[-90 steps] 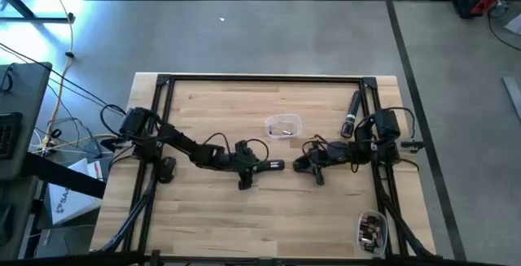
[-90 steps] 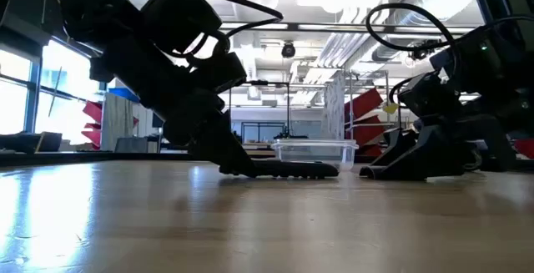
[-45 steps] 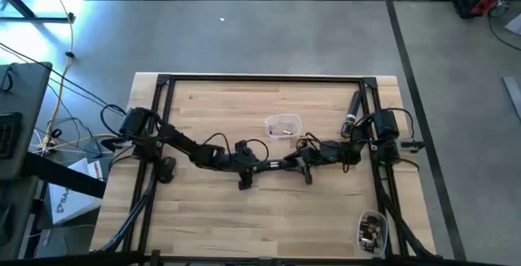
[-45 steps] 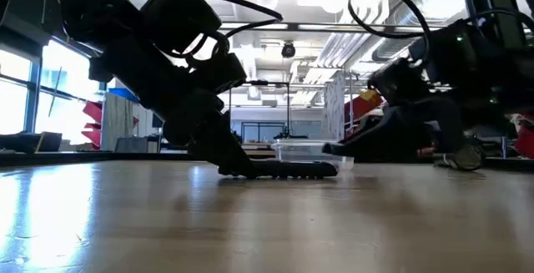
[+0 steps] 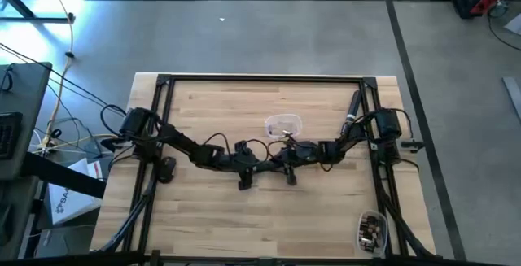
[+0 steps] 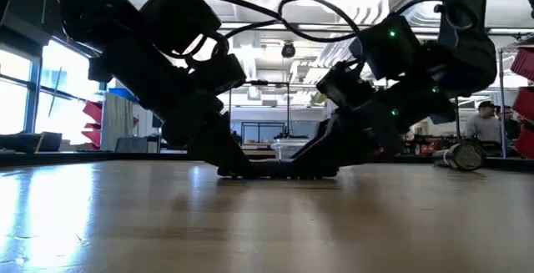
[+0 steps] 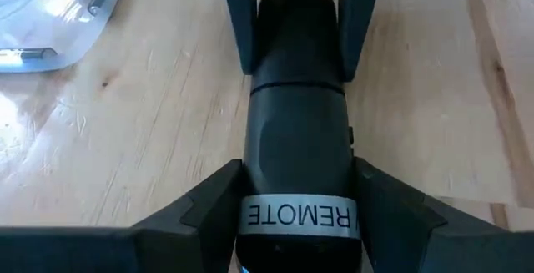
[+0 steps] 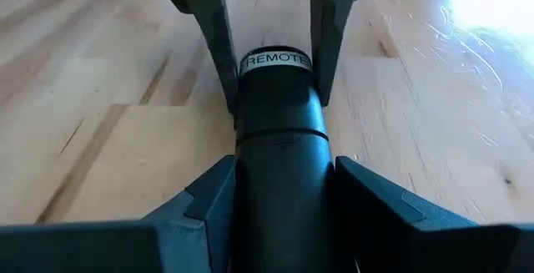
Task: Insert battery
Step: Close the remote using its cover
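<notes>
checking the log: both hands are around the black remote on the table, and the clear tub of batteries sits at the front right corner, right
Not quite. In the high view the clear tub sits just behind the remote near mid-table; the front right corner holds a different container. The rest holds: the left hand and right hand each straddle the remote on the table.

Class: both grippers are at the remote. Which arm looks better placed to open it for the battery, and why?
Probably the right. The left gripper grips the labelled end of the remote, lying on the table, so it can steady it. The right gripper straddles the other end.
</notes>
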`<state>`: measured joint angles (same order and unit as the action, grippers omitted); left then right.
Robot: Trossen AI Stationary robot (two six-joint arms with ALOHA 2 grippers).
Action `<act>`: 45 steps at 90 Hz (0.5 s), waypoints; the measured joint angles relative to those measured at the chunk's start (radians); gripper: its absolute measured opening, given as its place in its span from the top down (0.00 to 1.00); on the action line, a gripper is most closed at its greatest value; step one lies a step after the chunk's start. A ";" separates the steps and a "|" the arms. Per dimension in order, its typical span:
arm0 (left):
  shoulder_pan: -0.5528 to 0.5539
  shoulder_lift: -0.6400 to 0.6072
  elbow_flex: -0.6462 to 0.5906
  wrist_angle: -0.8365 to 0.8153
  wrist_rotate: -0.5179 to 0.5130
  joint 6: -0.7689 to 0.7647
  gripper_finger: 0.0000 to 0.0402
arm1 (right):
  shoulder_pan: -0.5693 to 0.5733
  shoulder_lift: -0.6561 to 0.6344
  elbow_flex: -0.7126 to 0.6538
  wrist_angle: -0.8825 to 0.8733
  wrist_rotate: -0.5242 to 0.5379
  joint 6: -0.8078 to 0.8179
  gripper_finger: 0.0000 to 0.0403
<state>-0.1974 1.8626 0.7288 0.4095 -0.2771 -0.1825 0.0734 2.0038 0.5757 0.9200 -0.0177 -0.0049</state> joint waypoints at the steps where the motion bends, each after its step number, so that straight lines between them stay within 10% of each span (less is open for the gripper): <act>1: 0.000 0.000 0.000 0.000 0.001 0.000 0.55 | 0.000 0.000 -0.001 0.000 0.002 0.001 0.62; 45: 0.000 0.000 0.000 0.004 0.003 0.001 0.55 | 0.006 0.002 0.033 -0.067 0.022 0.023 0.62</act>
<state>-0.1970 1.8626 0.7288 0.4134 -0.2745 -0.1813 0.0795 2.0056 0.6090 0.8528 0.0048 0.0181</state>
